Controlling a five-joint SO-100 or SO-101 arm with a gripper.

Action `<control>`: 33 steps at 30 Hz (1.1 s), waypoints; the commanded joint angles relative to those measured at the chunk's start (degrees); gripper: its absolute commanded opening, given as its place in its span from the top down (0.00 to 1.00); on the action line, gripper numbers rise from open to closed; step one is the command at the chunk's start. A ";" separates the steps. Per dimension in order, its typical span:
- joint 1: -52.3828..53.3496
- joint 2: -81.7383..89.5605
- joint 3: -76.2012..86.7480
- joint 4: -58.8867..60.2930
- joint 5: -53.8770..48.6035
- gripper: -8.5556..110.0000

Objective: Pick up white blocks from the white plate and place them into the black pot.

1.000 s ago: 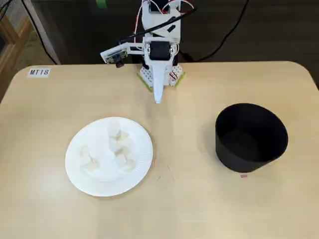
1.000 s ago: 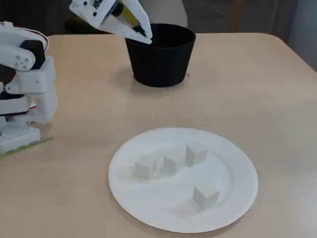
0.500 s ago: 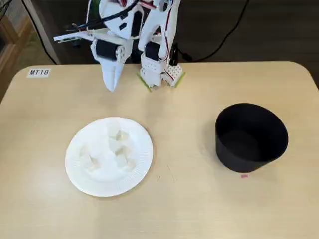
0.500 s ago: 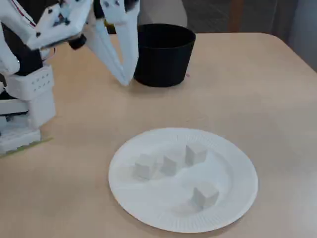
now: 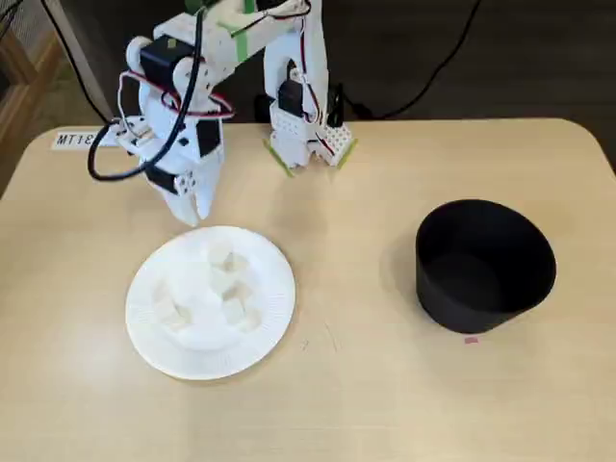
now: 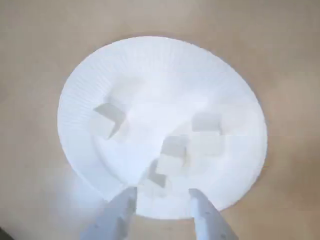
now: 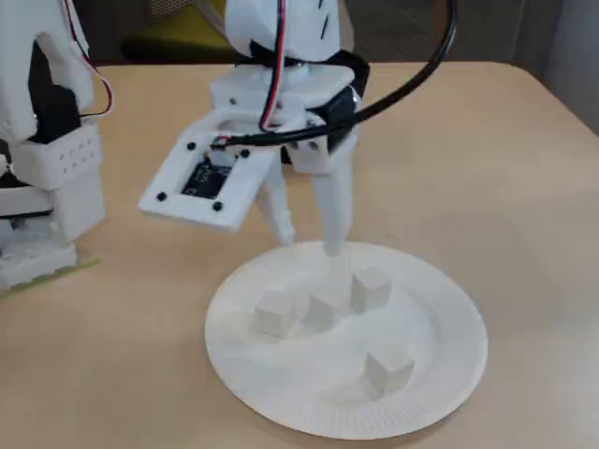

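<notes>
The white plate [image 5: 207,366] lies on the tan table at the left of a fixed view. It holds several small white blocks [image 5: 223,281], some clustered near the middle and one apart [image 7: 388,368]. My gripper [image 5: 193,210] is open and empty. It hovers just above the plate's far rim, tips pointing down. In the wrist view the two white fingers [image 6: 121,212] frame the nearest blocks [image 6: 170,164] on the plate [image 6: 80,90]. Another fixed view shows the gripper [image 7: 309,245] over the plate [image 7: 234,365], touching no block. The black pot [image 5: 484,265] stands empty at the right, well apart.
The arm's white base [image 5: 303,120] stands at the table's back edge with black cables behind it. A label [image 5: 72,140] is stuck at the back left. A small pink mark [image 5: 471,339] lies in front of the pot. Bare table lies between plate and pot.
</notes>
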 commanded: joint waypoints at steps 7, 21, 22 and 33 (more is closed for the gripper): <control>-1.67 -9.23 -10.28 -1.05 12.39 0.70; -0.44 -28.13 -28.39 5.01 20.48 0.68; -0.35 -29.53 -30.15 5.71 20.48 0.68; 0.79 -36.39 -37.71 6.50 21.62 0.70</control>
